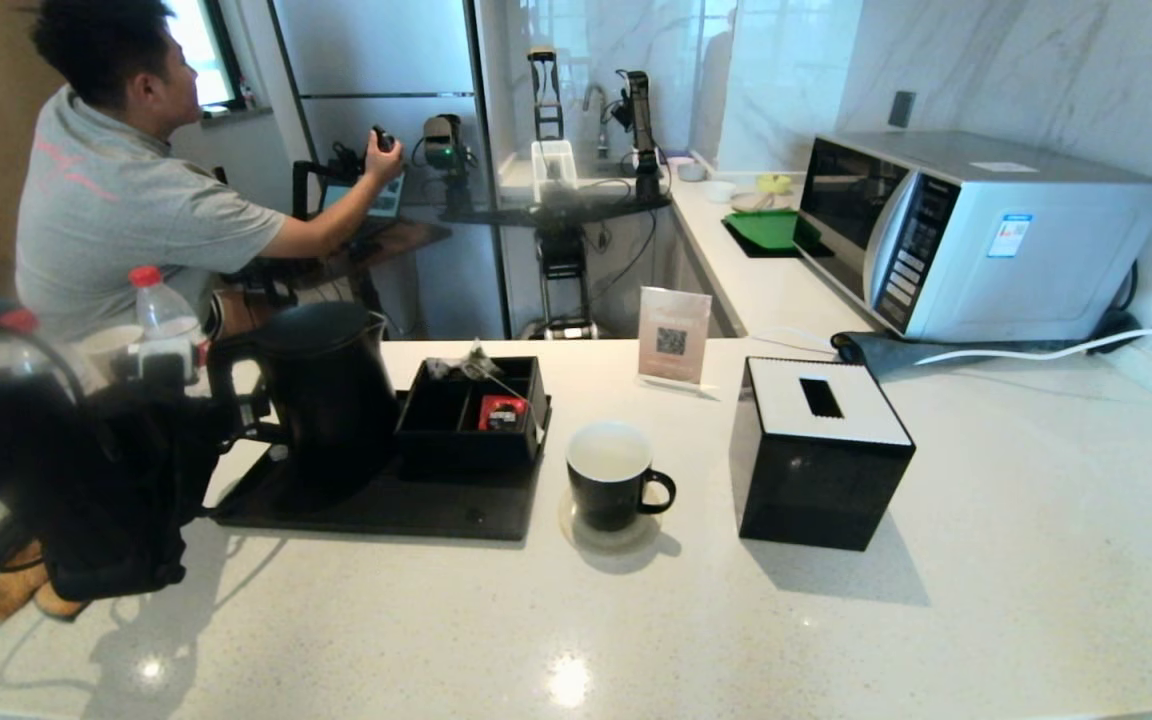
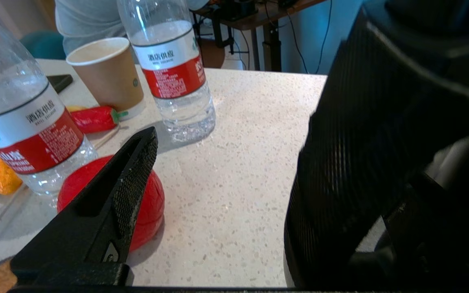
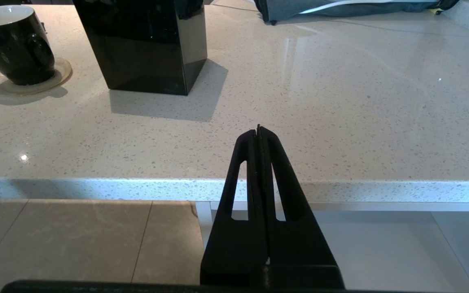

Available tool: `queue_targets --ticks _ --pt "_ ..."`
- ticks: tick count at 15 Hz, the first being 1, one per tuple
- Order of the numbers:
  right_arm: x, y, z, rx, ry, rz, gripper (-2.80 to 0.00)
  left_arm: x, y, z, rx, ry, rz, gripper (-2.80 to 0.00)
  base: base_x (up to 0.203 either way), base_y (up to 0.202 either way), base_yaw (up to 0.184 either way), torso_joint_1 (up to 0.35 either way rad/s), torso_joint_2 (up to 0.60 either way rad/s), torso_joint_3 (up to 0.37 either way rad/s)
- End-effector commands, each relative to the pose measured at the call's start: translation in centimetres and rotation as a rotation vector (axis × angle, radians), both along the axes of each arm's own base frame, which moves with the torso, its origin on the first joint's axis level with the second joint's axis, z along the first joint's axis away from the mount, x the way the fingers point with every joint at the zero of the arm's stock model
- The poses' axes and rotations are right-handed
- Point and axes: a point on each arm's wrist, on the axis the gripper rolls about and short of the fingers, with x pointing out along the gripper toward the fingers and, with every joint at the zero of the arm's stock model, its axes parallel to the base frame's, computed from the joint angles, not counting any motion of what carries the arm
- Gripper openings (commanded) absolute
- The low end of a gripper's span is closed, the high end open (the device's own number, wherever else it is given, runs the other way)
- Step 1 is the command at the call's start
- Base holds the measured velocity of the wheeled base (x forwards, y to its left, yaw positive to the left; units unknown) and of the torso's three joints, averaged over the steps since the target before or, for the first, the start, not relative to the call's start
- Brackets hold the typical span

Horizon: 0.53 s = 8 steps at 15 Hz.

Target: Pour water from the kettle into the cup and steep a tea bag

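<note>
The tall black kettle [image 1: 326, 400] stands on a black tray [image 1: 386, 505] at the left. My left gripper [image 1: 206, 410] hovers at its loop handle. In the left wrist view that gripper [image 2: 226, 171] is open wide, with the kettle's handle between its fingers [image 2: 130, 183]. The black cup [image 1: 608, 475] sits on a round coaster right of the tray, its handle pointing right; I cannot tell whether water is in it. The tea bag [image 1: 468, 366] lies in the black organizer box [image 1: 471, 420]. My right gripper [image 3: 259, 130] is shut and empty over the counter's front edge, with the cup [image 3: 14, 44] far off.
A black tissue box [image 1: 816, 450] stands right of the cup, a microwave [image 1: 976, 230] behind it. Two water bottles [image 2: 173, 69], a paper cup [image 2: 108, 73] and a red ball [image 2: 153, 203] crowd the counter by the left gripper. A person [image 1: 116, 190] sits beyond.
</note>
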Motion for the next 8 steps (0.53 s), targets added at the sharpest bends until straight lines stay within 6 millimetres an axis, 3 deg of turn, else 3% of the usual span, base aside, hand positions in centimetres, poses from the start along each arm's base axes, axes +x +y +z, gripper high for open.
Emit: queue_targets --ticks 1,8 --pt "0.0 0.0 0.0 -0.001 0.002 0.0 -2.8 0.3 0.2 0.9 0.024 -0.067 0.005 0.0 0.0 0.0 0.0 0.0 0.0 0.0" --pt "0.0 0.0 0.0 -0.001 0.002 0.0 -2.8 1.5 0.4 2.2 0.067 -0.124 0.003 0.0 0.0 0.0 0.0 0.0 0.0 0.0"
